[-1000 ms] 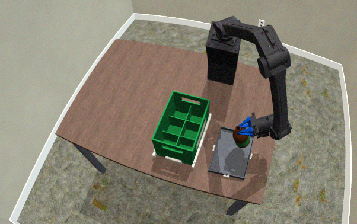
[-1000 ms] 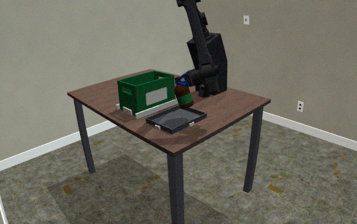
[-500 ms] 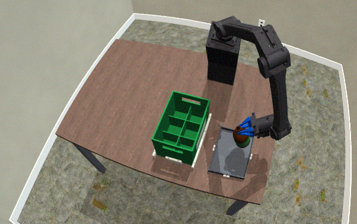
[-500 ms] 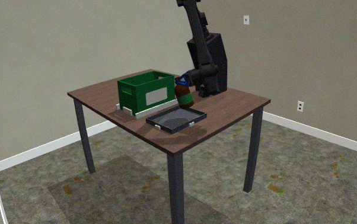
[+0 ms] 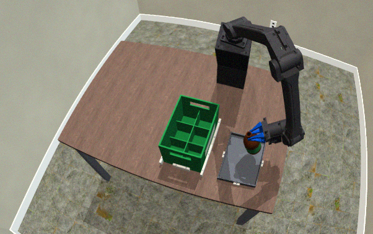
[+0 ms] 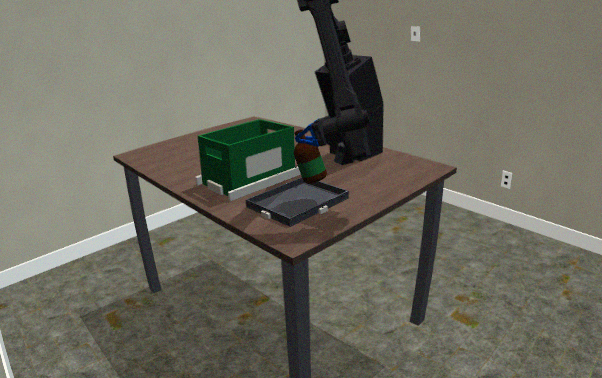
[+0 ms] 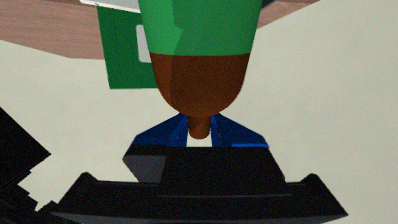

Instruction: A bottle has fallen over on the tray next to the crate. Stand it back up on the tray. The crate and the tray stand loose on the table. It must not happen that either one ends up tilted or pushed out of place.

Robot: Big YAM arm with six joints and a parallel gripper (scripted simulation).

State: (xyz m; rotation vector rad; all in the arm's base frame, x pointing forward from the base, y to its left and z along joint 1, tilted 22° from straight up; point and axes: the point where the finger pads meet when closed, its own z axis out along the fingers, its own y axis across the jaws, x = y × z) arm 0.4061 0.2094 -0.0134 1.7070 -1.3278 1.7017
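Note:
The brown bottle (image 5: pixel 252 143) (image 6: pixel 310 159) (image 7: pixel 200 80) with a green label is tilted, neck up. Its neck leans toward the crate side in the exterior view. My gripper (image 5: pixel 250 135) (image 6: pixel 301 137) (image 7: pixel 199 112) is shut on the bottle's neck, with a blue finger on each side. The bottle's base appears to hang a little above the dark grey tray (image 5: pixel 230 167) (image 6: pixel 270 206), over its end nearer the arm's base. The green crate (image 5: pixel 181 155) (image 6: pixel 217 167) (image 7: pixel 125 70) stands upright beside the tray.
The crate has six compartments, with none seen holding a bottle. White strips (image 5: pixel 210 147) (image 6: pixel 265 184) stand along the crate's sides, and small white blocks (image 5: pixel 236 184) (image 6: pixel 323 209) stand at the tray's edges. The arm's black pedestal (image 5: pixel 232 66) (image 6: pixel 370 110) is at the table's back.

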